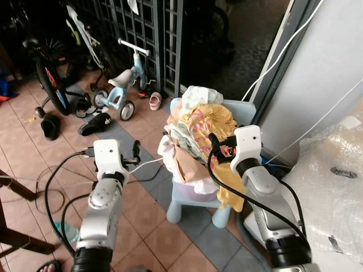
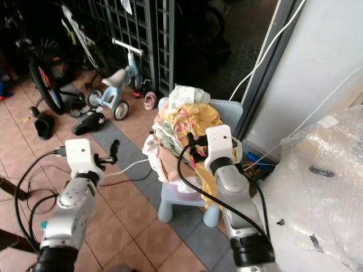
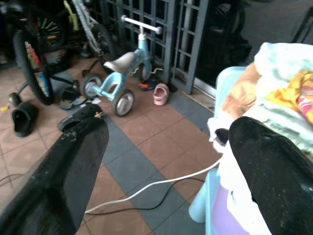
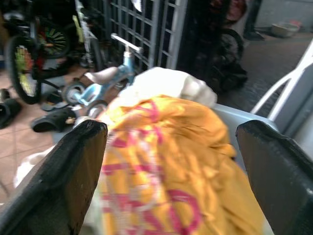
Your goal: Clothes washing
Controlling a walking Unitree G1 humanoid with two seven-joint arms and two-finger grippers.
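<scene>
Tiled porch floor (image 1: pixel 34 164) of terracotta and grey squares, dark metal grille behind. Heap of mixed clothes topped by a yellow-and-pink garment (image 1: pixel 195 133) piled on a pale blue plastic child's chair (image 1: pixel 190 207). Right gripper (image 4: pixel 168 166) at the heap, fingers wide apart around the yellow cloth; left gripper (image 3: pixel 161 166) beside the chair, fingers apart, holding nothing.

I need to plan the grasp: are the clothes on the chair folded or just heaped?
Heaped: the clothes lie crumpled and spill over the edges of the blue chair.
</scene>
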